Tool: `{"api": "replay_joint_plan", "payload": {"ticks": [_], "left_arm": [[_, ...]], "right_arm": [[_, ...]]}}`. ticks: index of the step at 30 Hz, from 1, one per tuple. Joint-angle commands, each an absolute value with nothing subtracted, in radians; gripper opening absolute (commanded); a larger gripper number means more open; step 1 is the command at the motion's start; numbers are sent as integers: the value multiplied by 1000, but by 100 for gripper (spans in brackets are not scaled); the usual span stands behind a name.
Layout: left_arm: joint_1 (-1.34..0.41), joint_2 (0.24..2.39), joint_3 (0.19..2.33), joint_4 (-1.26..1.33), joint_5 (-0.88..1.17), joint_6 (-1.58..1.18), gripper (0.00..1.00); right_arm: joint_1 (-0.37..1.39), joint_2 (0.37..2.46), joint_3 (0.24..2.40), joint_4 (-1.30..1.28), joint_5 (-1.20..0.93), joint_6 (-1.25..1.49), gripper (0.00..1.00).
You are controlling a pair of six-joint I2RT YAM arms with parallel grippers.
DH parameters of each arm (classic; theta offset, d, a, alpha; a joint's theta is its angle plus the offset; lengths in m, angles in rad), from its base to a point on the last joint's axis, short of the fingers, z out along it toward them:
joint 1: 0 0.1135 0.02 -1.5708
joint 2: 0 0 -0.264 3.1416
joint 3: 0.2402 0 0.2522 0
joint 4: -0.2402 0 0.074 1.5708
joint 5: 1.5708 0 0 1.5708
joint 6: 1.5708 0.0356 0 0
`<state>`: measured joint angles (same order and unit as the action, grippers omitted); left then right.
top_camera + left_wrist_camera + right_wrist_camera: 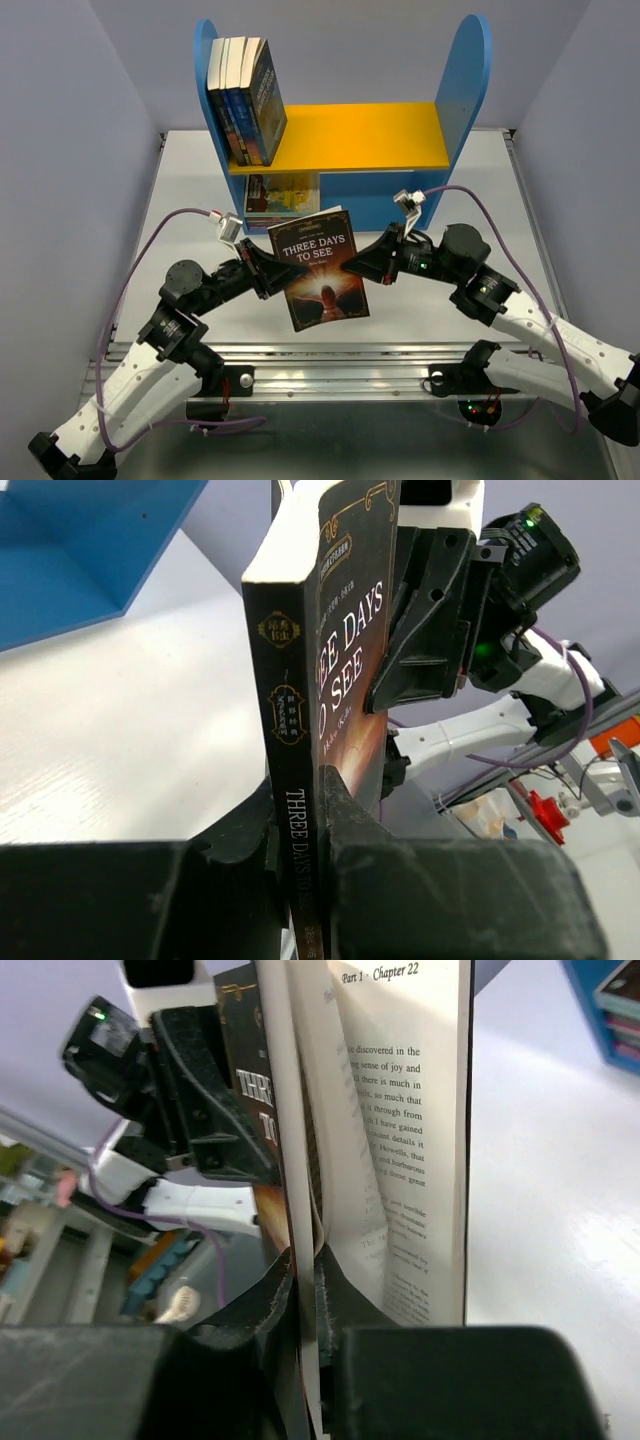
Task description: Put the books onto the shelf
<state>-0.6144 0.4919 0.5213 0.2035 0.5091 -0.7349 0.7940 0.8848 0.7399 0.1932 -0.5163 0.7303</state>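
The dark book "Three Days to See" [318,268] hangs upright above the table in front of the shelf [350,135], held from both sides. My left gripper [272,272] is shut on its spine edge [285,710], both fingers pressing the covers. My right gripper [365,265] is shut on the front cover and a few pages at the open edge, so the remaining pages [400,1140] fan apart. Four books [245,100] lean against the left blue panel on the yellow board. More books [277,193] lie in the blue lower compartment.
The shelf's right blue side panel [462,100] stands behind my right arm. Purple cables [150,250] loop off both wrists. A metal rail [340,355] with the arm bases runs along the table's near edge. Grey walls close in left and right.
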Motion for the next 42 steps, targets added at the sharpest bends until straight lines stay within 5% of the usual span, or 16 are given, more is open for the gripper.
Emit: {"api": "replay_joint_plan", "payload": {"ticks": [1, 2, 6, 15, 27, 33, 42], "left_arm": [[-618, 486, 633, 164, 365, -663, 0], [-617, 501, 673, 129, 297, -629, 0], [-618, 561, 787, 112, 183, -549, 0], [-618, 806, 1156, 118, -41, -370, 0], [-647, 1207, 1591, 192, -216, 13, 0], [-756, 1259, 1514, 426, -391, 306, 0], [-756, 1328, 1457, 526, -480, 379, 0]], "right_arm": [[805, 877, 785, 177, -384, 692, 16], [805, 873, 791, 138, -329, 684, 39], [805, 851, 790, 120, -273, 680, 100], [805, 733, 758, -77, 42, 650, 100], [805, 657, 696, -144, 193, 594, 100], [805, 692, 706, -143, 193, 572, 100], [805, 726, 713, -140, 175, 569, 100]]}}
